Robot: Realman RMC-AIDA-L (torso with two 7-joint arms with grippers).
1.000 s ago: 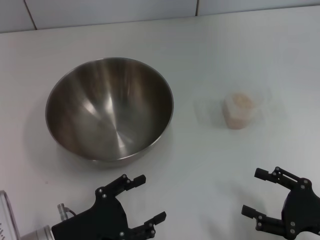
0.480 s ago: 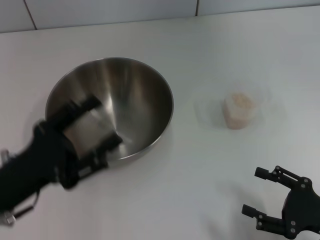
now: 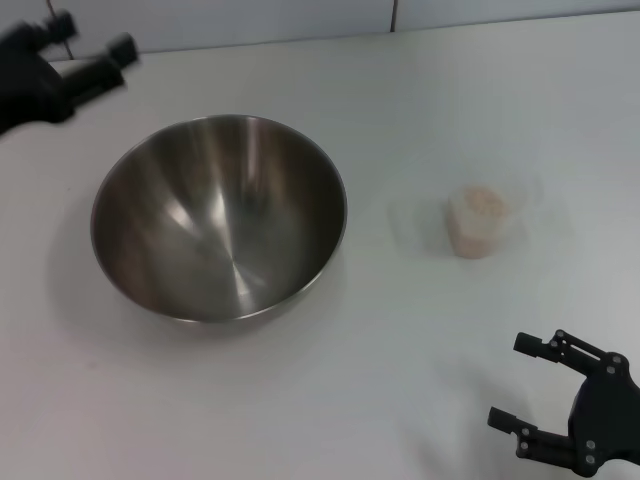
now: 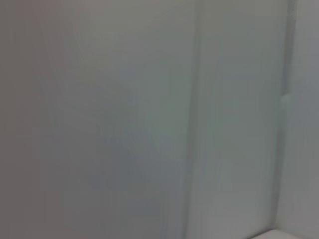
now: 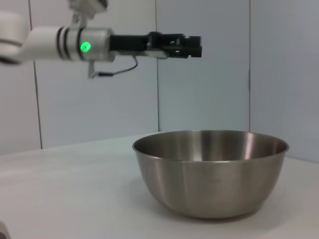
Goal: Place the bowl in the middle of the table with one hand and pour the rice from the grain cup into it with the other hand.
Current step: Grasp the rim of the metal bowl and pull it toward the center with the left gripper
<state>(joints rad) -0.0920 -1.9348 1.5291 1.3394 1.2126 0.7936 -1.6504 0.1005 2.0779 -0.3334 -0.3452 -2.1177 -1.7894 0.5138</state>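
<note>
The bowl (image 3: 220, 217) is seen upright on the white desk (image 3: 330, 400), left of centre in the head view, and nothing is seen inside it; its brushed inside reflects light. The grain cup (image 3: 478, 222) is placed well apart from the bowl, toward the robot's right, standing on the desk with the rice (image 3: 485, 203) held inside as a pale heap. Neither object is touched by anything. The left hand (image 3: 85, 52) is raised at the far left corner of the head view, beyond the bowl's far rim and close to the wall; its fingers are spread apart and nothing is gripped between them. In the right wrist view the same left hand (image 5: 184, 46) is seen high above the bowl (image 5: 210, 172), at the end of an arm stretched level and marked by a green light. The right hand (image 3: 548, 402) is held low at the near right corner of the desk, nearer the robot than the cup, its fingers wide apart and nothing held. Only a plain pale wall is shown in the left wrist view.
</note>
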